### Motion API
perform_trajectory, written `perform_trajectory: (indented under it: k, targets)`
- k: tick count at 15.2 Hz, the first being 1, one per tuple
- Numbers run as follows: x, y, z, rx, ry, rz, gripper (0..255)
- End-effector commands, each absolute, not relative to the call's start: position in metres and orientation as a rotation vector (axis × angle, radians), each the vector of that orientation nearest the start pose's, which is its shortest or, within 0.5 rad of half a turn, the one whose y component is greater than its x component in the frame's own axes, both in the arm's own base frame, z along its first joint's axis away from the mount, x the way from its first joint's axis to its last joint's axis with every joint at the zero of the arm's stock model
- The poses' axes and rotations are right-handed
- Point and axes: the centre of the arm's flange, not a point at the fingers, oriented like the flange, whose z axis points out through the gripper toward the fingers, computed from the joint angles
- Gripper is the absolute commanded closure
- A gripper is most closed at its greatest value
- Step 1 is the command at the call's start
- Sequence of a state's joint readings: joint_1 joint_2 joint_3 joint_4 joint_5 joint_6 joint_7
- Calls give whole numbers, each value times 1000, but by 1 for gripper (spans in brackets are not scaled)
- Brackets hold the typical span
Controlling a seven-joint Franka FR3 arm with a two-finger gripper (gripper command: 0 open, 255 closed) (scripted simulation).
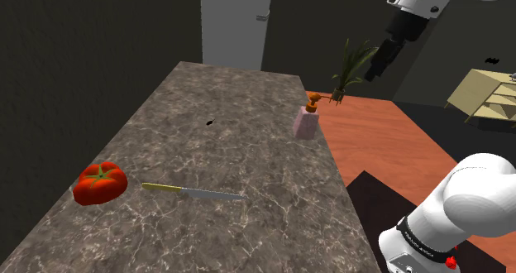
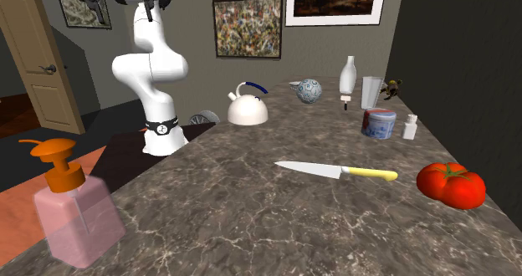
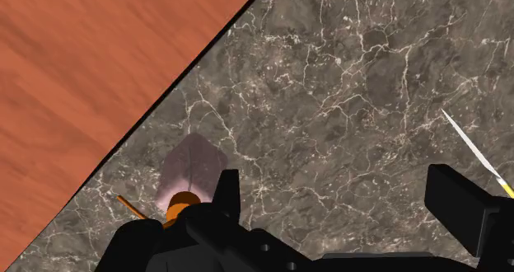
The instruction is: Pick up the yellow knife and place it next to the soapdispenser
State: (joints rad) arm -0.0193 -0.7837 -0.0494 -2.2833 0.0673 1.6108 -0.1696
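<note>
Shoulder view: knife crosswise, blade rightward

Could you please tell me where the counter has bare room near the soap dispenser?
The counter is bare from the soap dispenser across to the knife. It is crowded at the end by the paintings, around the kettle, bottle and glass.

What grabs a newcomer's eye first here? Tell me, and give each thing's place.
The red tomato stands out at the shoulder view's lower left on the dark veined counter, with the yellow-handled knife lying flat beside it, not touching. Next comes the pink soap dispenser with its orange pump, at the counter's right edge in that view. The black claw hangs open well above the counter, near the dispenser.
</note>
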Motion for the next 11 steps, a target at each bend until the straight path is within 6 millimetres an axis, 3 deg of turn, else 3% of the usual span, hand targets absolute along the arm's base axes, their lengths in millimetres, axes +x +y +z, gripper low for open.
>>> perform_trajectory:
  k: [1, 11]
  targets:
    - [311, -20, 628, -3042, -174, -185, 0]
    - [386, 70, 561, -3036, -423, -154, 0]
